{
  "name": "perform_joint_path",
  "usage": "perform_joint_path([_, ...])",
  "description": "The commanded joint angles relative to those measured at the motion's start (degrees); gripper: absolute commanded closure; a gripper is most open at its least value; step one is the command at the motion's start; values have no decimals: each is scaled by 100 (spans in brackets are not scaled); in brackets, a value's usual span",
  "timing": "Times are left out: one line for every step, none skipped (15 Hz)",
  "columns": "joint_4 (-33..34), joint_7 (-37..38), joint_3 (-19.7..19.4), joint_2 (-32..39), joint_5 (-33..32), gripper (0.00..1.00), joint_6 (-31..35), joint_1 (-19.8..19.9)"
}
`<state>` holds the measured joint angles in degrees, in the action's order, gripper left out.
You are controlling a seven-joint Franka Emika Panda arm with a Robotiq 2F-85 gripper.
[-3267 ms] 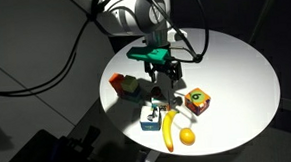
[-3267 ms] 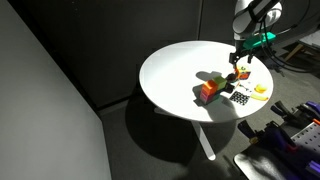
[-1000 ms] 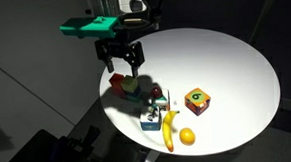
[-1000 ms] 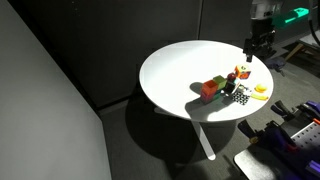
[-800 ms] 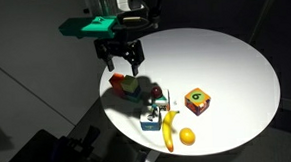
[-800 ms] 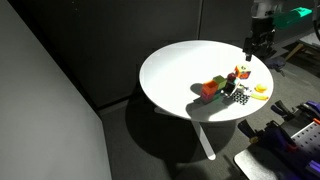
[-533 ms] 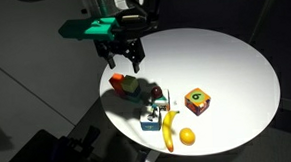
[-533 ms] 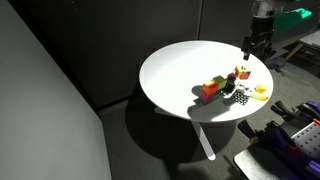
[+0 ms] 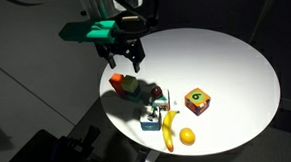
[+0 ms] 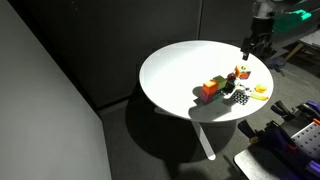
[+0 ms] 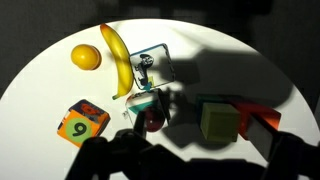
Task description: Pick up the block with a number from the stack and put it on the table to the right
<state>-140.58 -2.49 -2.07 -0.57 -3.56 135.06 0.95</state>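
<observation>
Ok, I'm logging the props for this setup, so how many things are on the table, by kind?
Fruit: 2 (yellow banana, round orange fruit)
Cube blocks: 7 (orange-green "6" block, plain green cube, plain orange cube, bluish-white cube, patterned white cube, blue-green block, pink-purple block)
Small dark red item, kind unclear: 1
Total: 10

A black gripper (image 9: pixel 125 62) with two dark fingers (image 11: pixel 100 160), blurred into silhouettes in the wrist view, is seen beneath a bright green bracket (image 9: pixel 91 31), above which rounded white-and-grey arm links (image 10: pixel 262 10) are shown.
</observation>
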Motion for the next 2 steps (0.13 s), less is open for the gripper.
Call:
perform_joint_path([7, 0, 22, -1, 2, 0, -12, 20])
perform_joint_path([6, 0, 22, -2, 2, 0, -12, 20])
